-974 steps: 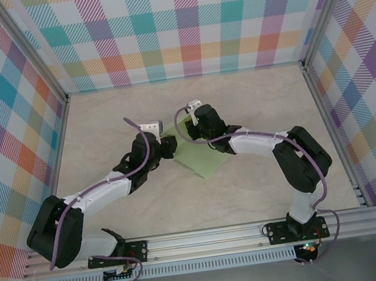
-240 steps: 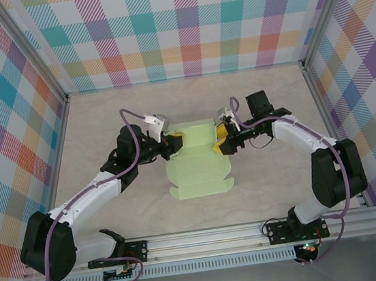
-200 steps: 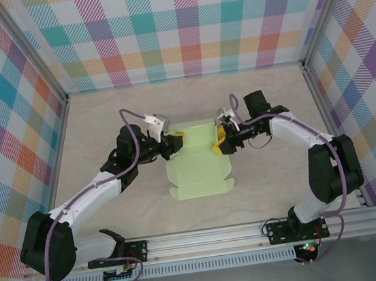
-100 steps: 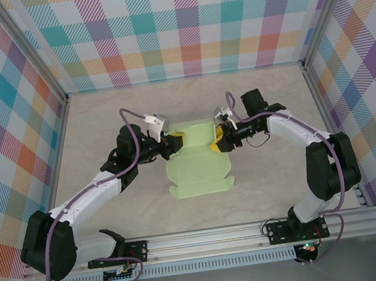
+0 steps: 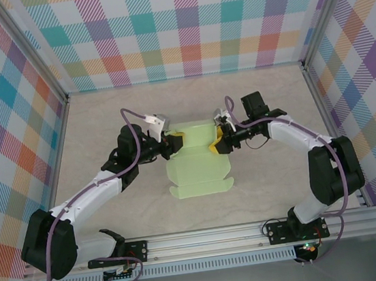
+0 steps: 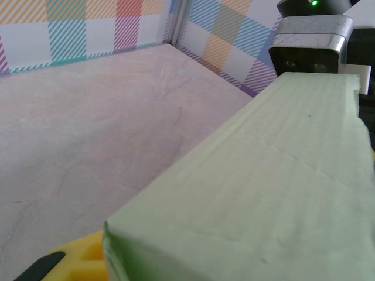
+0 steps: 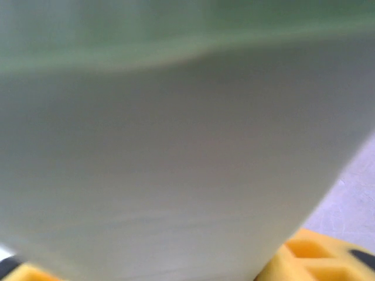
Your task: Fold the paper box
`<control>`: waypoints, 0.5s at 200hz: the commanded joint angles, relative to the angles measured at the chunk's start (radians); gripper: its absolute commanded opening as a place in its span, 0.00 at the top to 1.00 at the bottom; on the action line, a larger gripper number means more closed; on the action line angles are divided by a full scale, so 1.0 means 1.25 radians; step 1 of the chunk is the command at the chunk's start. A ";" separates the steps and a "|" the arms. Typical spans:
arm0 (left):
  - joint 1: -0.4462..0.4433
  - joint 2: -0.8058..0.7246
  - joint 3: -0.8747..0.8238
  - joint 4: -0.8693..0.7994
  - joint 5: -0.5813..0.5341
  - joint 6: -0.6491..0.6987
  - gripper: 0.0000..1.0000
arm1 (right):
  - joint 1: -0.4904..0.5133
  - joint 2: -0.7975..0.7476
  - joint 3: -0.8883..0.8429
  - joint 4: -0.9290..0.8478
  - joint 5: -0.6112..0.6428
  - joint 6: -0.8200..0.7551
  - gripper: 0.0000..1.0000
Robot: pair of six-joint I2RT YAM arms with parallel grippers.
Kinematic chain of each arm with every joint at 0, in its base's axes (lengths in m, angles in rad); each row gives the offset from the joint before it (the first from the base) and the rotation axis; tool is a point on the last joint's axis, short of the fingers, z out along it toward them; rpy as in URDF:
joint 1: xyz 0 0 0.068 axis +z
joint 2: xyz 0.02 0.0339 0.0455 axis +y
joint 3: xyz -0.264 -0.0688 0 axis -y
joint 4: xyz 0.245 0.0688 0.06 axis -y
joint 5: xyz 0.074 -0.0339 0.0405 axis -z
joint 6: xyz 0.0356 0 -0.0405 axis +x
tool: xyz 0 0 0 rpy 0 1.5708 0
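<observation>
The paper box (image 5: 198, 170) is pale green card held above mid-table, its far part folded up into a raised band and a flat panel with tabs nearer the arms. My left gripper (image 5: 176, 144) is shut on the band's left end. In the left wrist view the green band (image 6: 263, 193) runs away from a yellow finger (image 6: 76, 263) at the bottom left. My right gripper (image 5: 217, 141) is at the band's right end, jaws apart. In the right wrist view blurred card (image 7: 176, 146) lies across them, with a yellow finger (image 7: 316, 257) at the bottom right.
The marble-look table (image 5: 103, 123) is boxed in by plaid walls (image 5: 187, 24) with metal posts at the corners. A metal rail (image 5: 207, 237) carrying both arm bases runs along the near edge. The right arm's wrist housing (image 6: 307, 50) faces my left gripper across the box.
The right gripper has crept slightly left and farther along the box's right end, its jaws narrowing then widening again. The left gripper and the box have stayed put over the last second.
</observation>
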 commanded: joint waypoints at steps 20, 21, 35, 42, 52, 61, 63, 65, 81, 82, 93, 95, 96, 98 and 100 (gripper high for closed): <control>-0.001 -0.011 0.024 0.008 0.028 0.033 0.68 | -0.015 -0.066 0.004 -0.050 -0.052 -0.065 0.42; -0.001 -0.011 0.024 0.008 0.028 0.033 0.68 | -0.017 -0.066 0.005 -0.050 -0.053 -0.064 0.42; -0.001 -0.008 0.024 0.010 0.028 0.035 0.68 | -0.034 -0.071 0.013 -0.047 -0.073 -0.053 0.41; -0.001 -0.006 0.024 0.011 0.028 0.036 0.68 | -0.039 -0.073 0.018 -0.050 -0.074 -0.053 0.40; -0.001 -0.004 0.023 0.013 0.031 0.036 0.67 | -0.042 -0.076 0.025 -0.053 -0.072 -0.051 0.38; -0.001 -0.003 0.022 0.016 0.035 0.036 0.68 | -0.043 -0.075 0.034 -0.056 -0.071 -0.050 0.38; -0.001 -0.001 0.021 0.016 0.037 0.037 0.68 | -0.043 -0.074 0.036 -0.057 -0.072 -0.049 0.38; -0.001 -0.002 0.021 0.015 0.038 0.037 0.68 | -0.042 -0.074 0.038 -0.057 -0.073 -0.049 0.38; -0.001 0.000 0.021 0.011 0.046 0.043 0.68 | -0.043 -0.065 0.057 -0.069 -0.083 -0.046 0.38; -0.001 0.000 0.021 0.010 0.046 0.043 0.68 | -0.042 -0.064 0.058 -0.070 -0.084 -0.046 0.38; -0.001 -0.001 0.023 0.005 0.047 0.048 0.68 | -0.042 -0.054 0.070 -0.081 -0.081 -0.047 0.38; -0.001 -0.001 0.023 0.004 0.047 0.049 0.68 | -0.042 -0.052 0.072 -0.083 -0.081 -0.047 0.38; -0.001 -0.001 0.022 0.004 0.047 0.049 0.68 | -0.043 -0.051 0.072 -0.084 -0.080 -0.047 0.38; -0.001 -0.001 0.022 0.003 0.047 0.050 0.67 | -0.042 -0.051 0.073 -0.085 -0.080 -0.047 0.38; -0.001 -0.001 0.023 0.002 0.048 0.051 0.68 | -0.042 -0.049 0.074 -0.085 -0.080 -0.048 0.38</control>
